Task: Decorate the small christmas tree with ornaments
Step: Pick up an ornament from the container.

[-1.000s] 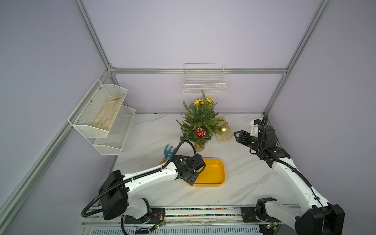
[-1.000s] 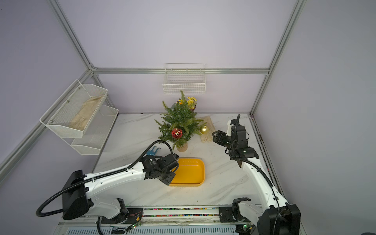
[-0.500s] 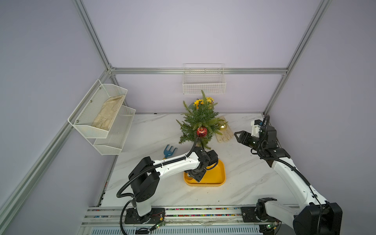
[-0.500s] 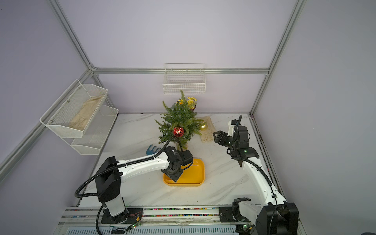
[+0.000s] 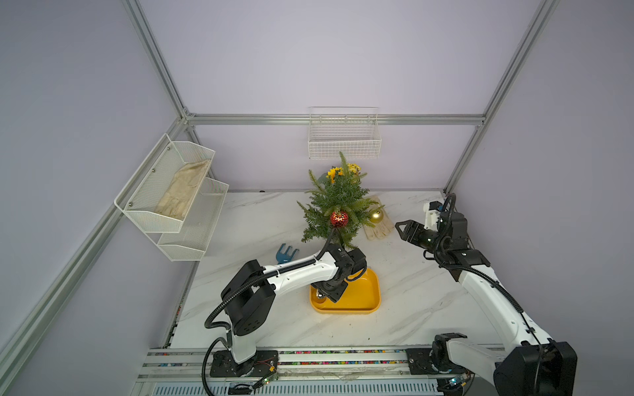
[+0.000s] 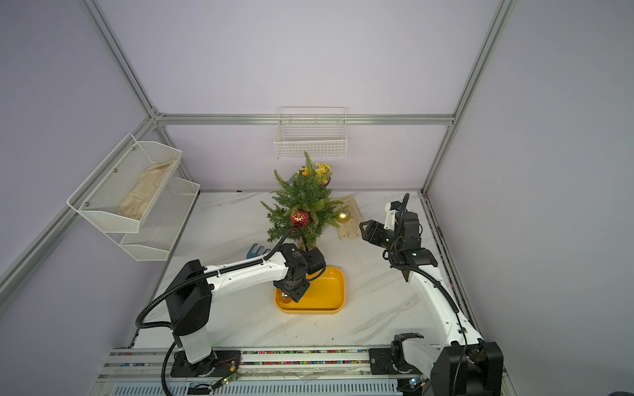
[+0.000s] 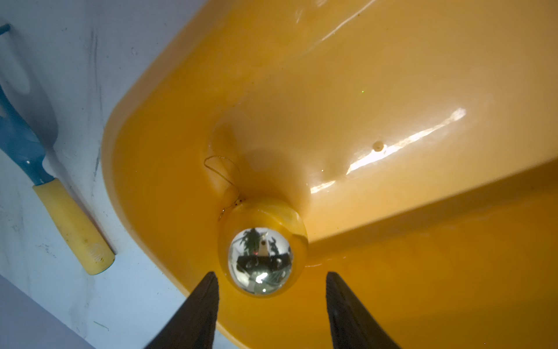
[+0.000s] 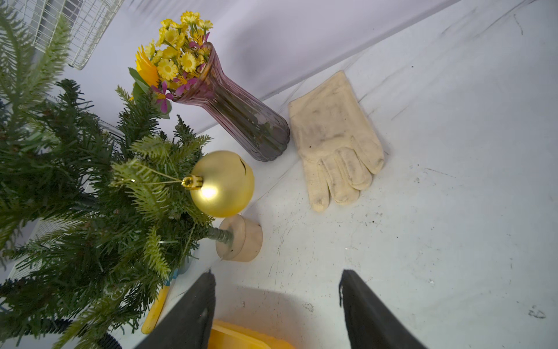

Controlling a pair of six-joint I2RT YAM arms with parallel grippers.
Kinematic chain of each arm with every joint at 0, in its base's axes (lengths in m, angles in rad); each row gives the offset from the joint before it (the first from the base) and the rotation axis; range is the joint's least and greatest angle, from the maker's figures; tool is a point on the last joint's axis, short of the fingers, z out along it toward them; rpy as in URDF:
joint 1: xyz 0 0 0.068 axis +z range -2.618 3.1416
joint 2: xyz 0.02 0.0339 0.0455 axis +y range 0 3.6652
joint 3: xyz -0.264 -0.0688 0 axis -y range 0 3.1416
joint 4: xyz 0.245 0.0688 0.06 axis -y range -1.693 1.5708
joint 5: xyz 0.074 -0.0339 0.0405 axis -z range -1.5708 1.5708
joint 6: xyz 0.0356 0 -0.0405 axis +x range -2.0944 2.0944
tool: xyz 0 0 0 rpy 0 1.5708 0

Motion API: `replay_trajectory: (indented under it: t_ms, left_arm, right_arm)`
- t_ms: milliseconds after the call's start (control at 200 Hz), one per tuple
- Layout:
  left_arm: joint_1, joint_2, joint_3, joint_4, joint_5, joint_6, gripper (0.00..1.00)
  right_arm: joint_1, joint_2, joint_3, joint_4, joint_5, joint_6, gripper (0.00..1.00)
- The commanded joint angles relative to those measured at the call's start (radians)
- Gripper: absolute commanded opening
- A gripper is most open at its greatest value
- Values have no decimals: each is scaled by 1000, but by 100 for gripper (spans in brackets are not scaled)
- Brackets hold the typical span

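Left wrist, ornament [image 7: 261,246] near tray [image 7: 110,151] rim, tool [image 7: 271,273] seemingly clear

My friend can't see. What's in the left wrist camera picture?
A shiny mirror-like ornament lies in a corner of a yellow tray. The left tool is open, one dark finger at each side of it. A blue garden fork with a yellow handle lies outside the tray.

Enclosure: plain lavender walls [image 5: 343,51], evenly lit.
Frame: aluminium struts [image 5: 336,119] along the corners and across the back wall.
Bench [image 5: 411,308]: white with grey marble veining, scuffed.
Back wall: white wire basket [image 5: 344,144] hung at the horizontal strut.
Left wall: white two-tier mesh shelf [image 5: 171,205].
Front edge: metal rail [image 5: 326,356].
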Motion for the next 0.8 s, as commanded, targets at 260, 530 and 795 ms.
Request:
replay_trajectory:
  t_ms: [260,530,795]
  left_arm:
    - [15,24,-70,56,39,-23,62]
    - [7,-13,-71,26,14,-30,61]
    - [-6,-17,-69,-20,47,-35,63]
  right_arm:
    - [-8,1,-14,32,-13,-18,68]
    - [-8,4,-10,32,-19,-18,68]
    - [-9,6,-8,34,-20,-18,68]
